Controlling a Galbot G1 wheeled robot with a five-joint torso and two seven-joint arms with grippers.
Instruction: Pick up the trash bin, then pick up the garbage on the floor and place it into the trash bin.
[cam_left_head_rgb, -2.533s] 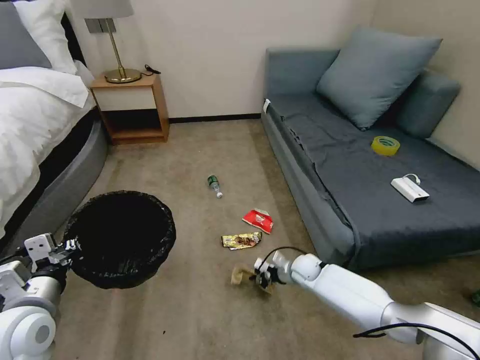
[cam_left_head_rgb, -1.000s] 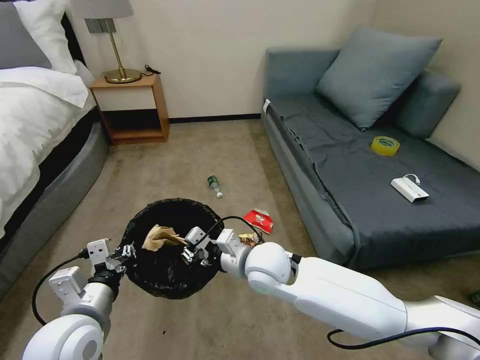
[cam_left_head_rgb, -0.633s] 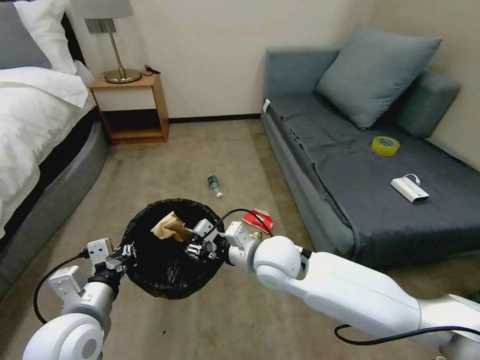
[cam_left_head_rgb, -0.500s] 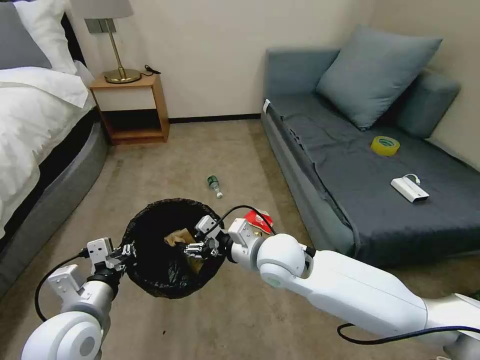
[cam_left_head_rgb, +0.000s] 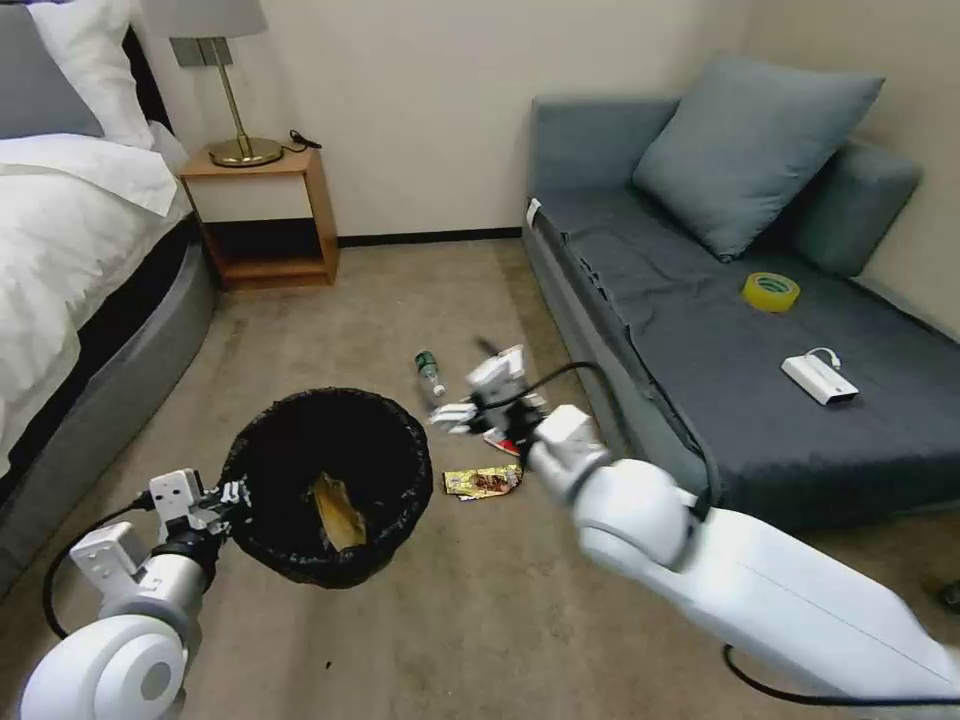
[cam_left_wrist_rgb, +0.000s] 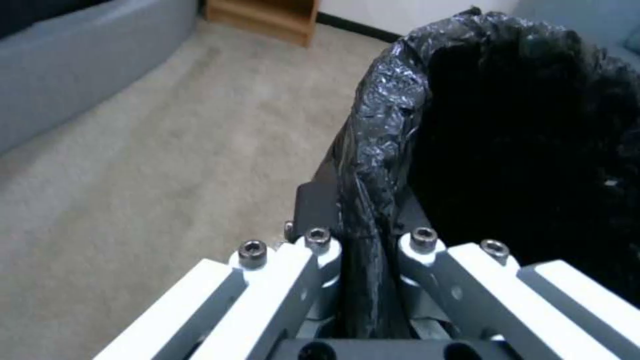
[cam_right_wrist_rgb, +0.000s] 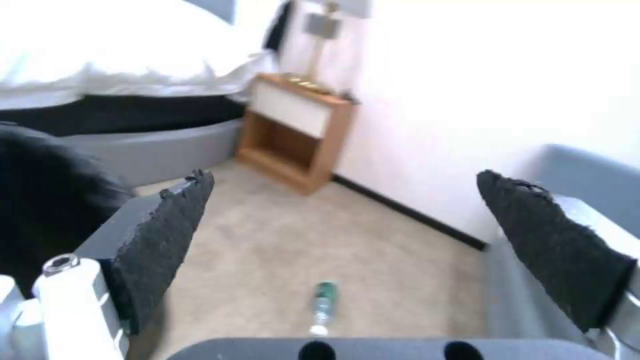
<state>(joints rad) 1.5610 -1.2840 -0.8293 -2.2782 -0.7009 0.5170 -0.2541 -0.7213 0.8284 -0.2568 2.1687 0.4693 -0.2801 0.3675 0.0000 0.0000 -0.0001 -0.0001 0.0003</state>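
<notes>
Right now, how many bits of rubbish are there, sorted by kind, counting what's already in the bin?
Brown paper pouch, inside the trash bin: 1
Gold-brown wrapper, on the carpet: 1
Red-and-white snack packet, partly behind the right gripper: 1
Small green-labelled bottle, on the carpet: 1
Total: 4

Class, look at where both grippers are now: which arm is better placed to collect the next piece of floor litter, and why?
Probably the right. The right gripper hangs open above the floor beside the bottle and the red-and-white packet. The left gripper is clamped on the trash bin rim, holding it.
</notes>
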